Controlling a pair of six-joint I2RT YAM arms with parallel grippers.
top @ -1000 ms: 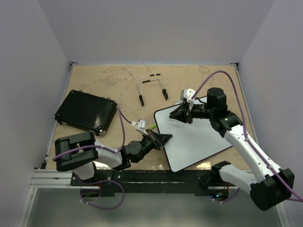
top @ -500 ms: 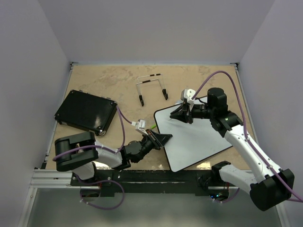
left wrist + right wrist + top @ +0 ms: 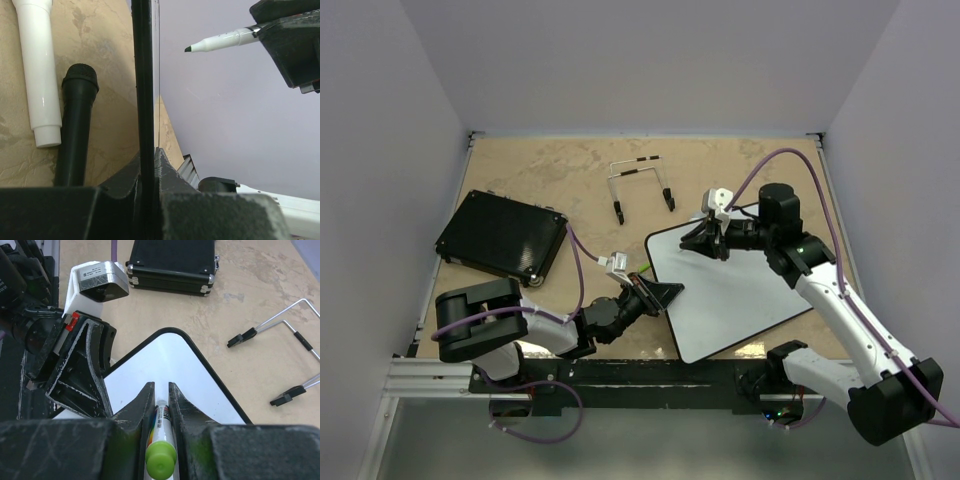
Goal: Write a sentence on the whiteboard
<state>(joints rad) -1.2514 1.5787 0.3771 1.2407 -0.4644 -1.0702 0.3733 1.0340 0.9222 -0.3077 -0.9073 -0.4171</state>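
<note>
Whiteboard (image 3: 740,295) lies right of centre on the table (image 3: 550,180), turned at an angle, and its glossy face looks blank from overhead. It seems rigid, thin and light, and likely to skate on the smooth table under a pen's push. The sensible hold is therefore the narrow black frame at an edge, not the slick writing face. The left tool (image 3: 665,296) is closed on exactly that, pinching the near-left edge. The right tool (image 3: 705,240) is clamped around a marker (image 3: 161,455) (white barrel, lime-green butt end) over the board's far-left corner. The overhead view gives the layout: a black case (image 3: 502,236) well apart to the left and a wire bracket (image 3: 241,338) beyond the board. It cannot show the pen tip. The left wrist view does: the tip is uncapped and dark, and it appears to stand off the board, though I cannot be sure. That view also shows a white cylinder (image 3: 37,75) and a black microphone (image 3: 77,120) side by side on the table just beside the frame, neither of which I can find from overhead. Both wrist views show the marker seated between the fingers.
</note>
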